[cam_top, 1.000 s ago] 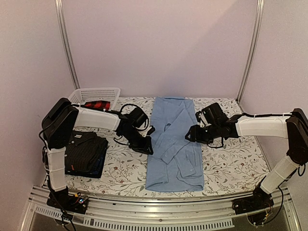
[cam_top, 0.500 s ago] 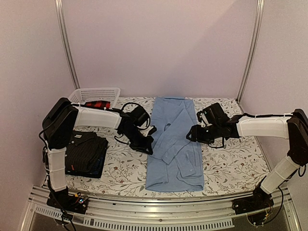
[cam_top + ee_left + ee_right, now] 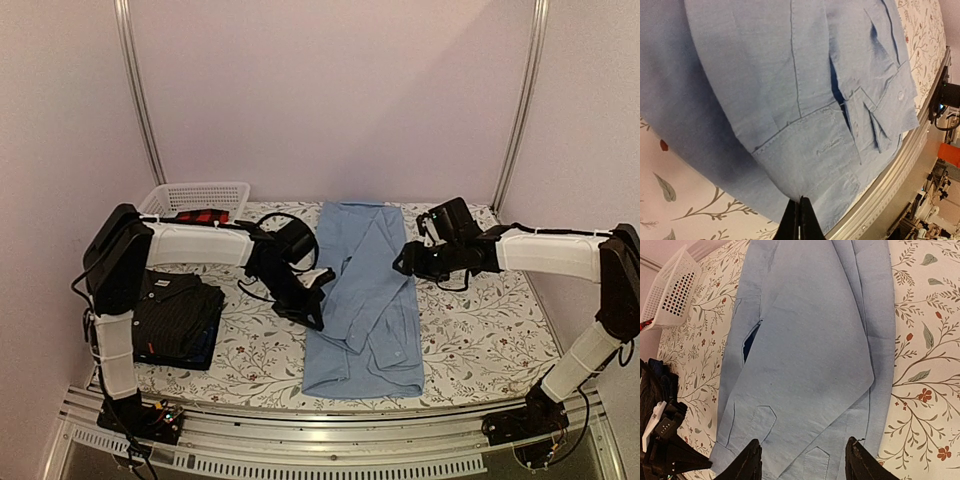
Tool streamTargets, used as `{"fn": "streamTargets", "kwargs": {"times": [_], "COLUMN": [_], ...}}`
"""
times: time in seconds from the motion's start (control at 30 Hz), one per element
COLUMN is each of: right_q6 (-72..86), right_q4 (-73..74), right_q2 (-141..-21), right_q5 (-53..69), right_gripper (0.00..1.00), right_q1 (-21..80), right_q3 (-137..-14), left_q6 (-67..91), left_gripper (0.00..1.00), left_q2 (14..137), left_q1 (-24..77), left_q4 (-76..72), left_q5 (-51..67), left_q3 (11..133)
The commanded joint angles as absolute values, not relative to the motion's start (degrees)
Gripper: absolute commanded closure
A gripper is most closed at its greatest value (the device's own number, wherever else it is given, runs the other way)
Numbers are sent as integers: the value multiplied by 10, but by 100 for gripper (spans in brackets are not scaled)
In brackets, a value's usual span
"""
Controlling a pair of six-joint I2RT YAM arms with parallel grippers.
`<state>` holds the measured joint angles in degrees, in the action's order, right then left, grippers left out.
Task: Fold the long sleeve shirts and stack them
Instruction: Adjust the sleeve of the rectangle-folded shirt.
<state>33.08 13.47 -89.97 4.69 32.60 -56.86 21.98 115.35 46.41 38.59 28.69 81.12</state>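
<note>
The left gripper (image 3: 800, 216) has its fingers pressed tightly together, pinching a fold at the left long edge of the light blue shirt (image 3: 365, 300). The cloth rises to a small peak at its tips. Ahead of those tips the shirt spreads flat, a buttoned cuff (image 3: 892, 107) lies folded over the body, and just past the cuff runs the metal rail (image 3: 900, 172) at the table's near edge. On this gripper's outer side is a strip of bare floral table cover (image 3: 250, 345), and beyond it sit the folded dark shirts (image 3: 180, 315), well apart from the blue one. The white basket (image 3: 195, 195) stands farther off in the back corner behind that arm. The right gripper (image 3: 804, 442) is spread wide, with nothing between its fingers. It hovers above the shirt's right half, where a sleeve lies folded diagonally across the body beneath it. The shirt's right long edge lies straight just to this gripper's outer side, and past it a broad stretch of floral cover reaches the table's right edge.
</note>
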Motion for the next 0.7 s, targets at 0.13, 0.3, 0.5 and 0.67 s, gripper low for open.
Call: {"fn": "streamTargets", "kwargs": {"times": [0.13, 0.3, 0.5, 0.67], "right_q6": [297, 267, 227, 173], "right_q4": [138, 124, 116, 105], "right_q2": [-939, -984, -1065, -1135], "right_q5": [32, 44, 59, 82], "right_gripper": [44, 44, 44, 44], "right_q1": [319, 297, 285, 270], "right_q3": [-624, -659, -738, -817], "left_q6": [228, 236, 242, 249], "left_gripper": [100, 100, 100, 83], "left_q2": [1104, 1089, 1101, 1101], "left_q1": [481, 482, 482, 477], "left_q4": [388, 374, 352, 337], "left_q5": [303, 302, 297, 271], "left_q3": [763, 732, 733, 742]}}
